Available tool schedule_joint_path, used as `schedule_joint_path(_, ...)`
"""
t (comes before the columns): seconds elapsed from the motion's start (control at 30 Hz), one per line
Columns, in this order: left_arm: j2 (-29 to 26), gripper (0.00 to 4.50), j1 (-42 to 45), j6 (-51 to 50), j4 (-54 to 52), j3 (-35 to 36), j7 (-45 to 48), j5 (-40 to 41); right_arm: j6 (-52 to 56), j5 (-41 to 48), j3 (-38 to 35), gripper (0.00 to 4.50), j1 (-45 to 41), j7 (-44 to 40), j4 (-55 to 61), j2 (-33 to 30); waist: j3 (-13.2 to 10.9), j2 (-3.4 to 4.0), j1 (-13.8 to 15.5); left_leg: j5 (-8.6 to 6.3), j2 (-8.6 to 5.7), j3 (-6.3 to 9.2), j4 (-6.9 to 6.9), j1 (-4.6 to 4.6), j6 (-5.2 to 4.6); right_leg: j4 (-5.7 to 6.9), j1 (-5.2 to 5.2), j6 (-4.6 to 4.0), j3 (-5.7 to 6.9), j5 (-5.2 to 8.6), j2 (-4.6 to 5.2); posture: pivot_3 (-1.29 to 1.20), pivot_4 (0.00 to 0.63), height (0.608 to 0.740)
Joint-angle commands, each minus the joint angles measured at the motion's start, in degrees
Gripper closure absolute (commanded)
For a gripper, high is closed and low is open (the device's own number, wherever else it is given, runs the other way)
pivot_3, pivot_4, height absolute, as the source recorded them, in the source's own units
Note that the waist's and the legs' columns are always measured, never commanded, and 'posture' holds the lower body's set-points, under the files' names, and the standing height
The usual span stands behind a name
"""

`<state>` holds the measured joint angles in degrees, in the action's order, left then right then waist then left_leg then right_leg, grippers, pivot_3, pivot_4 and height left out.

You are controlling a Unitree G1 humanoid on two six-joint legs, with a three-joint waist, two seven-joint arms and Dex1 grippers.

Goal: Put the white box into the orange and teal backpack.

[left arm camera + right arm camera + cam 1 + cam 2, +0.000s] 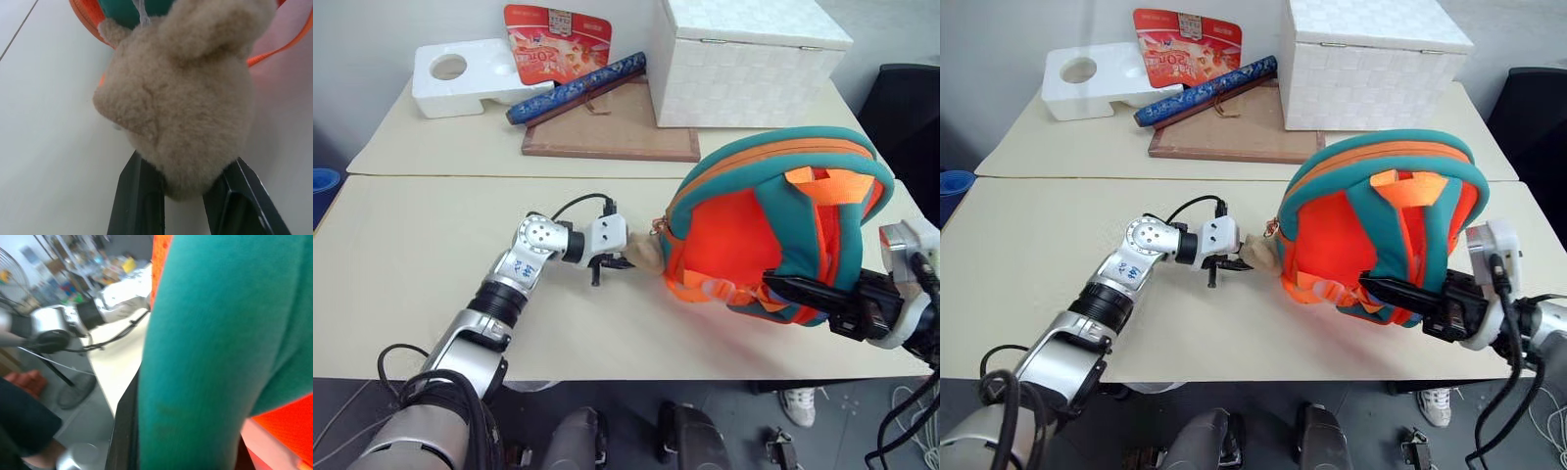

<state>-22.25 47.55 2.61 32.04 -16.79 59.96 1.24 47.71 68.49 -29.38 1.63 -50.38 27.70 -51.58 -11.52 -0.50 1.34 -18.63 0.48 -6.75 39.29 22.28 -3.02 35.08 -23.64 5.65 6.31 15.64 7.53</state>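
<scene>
Right gripper (783,287) is clamped tight on a teal strap of the orange and teal backpack (744,230), holding it upright; left gripper (188,196), fingers narrowly apart, pinches the tan plush toy (181,98) hanging just beyond them.

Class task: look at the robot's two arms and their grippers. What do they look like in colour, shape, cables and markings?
The left arm is silver metal with black ribbed joints, blue lettering, a white wrist block and a looping black cable. The left gripper has two flat black fingers. The right gripper is black on a white wrist block, with black cables.
</scene>
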Motion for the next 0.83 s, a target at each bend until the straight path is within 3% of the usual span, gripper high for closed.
schedule_joint_path(0.03, -0.71, 2.87, -3.02, -9.29, -8.33, 5.47, -0.39, 6.16, -2.35, -3.84, 1.1, 4.17, -0.06, 0.7, 1.38, 0.28, 0.0, 0.0, 0.0, 0.0, 0.0, 0.01, 0.0, -0.01, 0.0, 0.01, -0.01, 0.0, -0.01, 0.0, 0.0, 0.0, 0.15, 0.74)
schedule_joint_path(0.23, -9.09, 1.09, -12.4, -24.99, -22.19, 14.32, 2.6, 16.19, -3.55, -14.02, -0.62, 2.34, 4.66, -1.85, -3.74, -4.97, 0.0, 0.01, -0.31, 0.01, 0.04, 0.02, 0.0, -0.02, 0.06, 0.11, 0.01, -0.01, -0.01, 0.01, -0.03, 0.0, 0.15, 0.74)
schedule_joint_path(0.33, -14.32, 0.18, -14.39, -34.1, -24.58, 20.94, 4.41, 23.04, -3.95, -16.24, -8.69, 1.32, 9.68, -10.04, -9.11, -8.89, -0.01, 0.03, 0.27, 0.04, 0.01, 0.02, 0.03, -0.02, 0.01, 0.1, 0.08, 0.0, 0.0, 0.0, -0.02, 0.0, 0.15, 0.74)
schedule_joint_path(0.47, -25.07, 0.0, -18.56, -40.21, -28.06, 28.89, 8.5, 28.37, -0.37, -16.75, -24.18, 0.02, 15.37, -19.7, -18.05, -12.86, 0.0, 0.02, 0.01, 0.01, -0.06, 0.08, 0.04, -0.02, -0.03, -0.14, 0.1, 0.02, 0.01, -0.01, 0.04, 0.0, 0.15, 0.74)
schedule_joint_path(0.63, -32.64, 0.0, -22.12, -45.9, -33.59, 35.97, 9.91, 34.11, 1.95, -17.03, -33.51, 0.02, 17.19, -25.19, -25.31, -14.39, 0.0, 0.02, -0.03, -0.09, 0.05, 0.1, -0.11, -0.15, 0.1, -0.29, 0.16, -0.04, -0.01, 0.02, 0.01, 0.0, 0.15, 0.74)
schedule_joint_path(0.83, -27.58, 0.0, -22.36, -42.12, -37.8, 34.78, 3.54, 33.35, -0.22, -19.08, -27.92, 0.02, 8.73, -15.77, -27.35, -10.37, 0.04, 0.08, 0.0, -0.3, 0.06, 0.1, -0.13, -0.21, 0.56, -0.18, 0.12, -0.13, -0.09, 0.0, 0.11, 0.0, 0.15, 0.74)
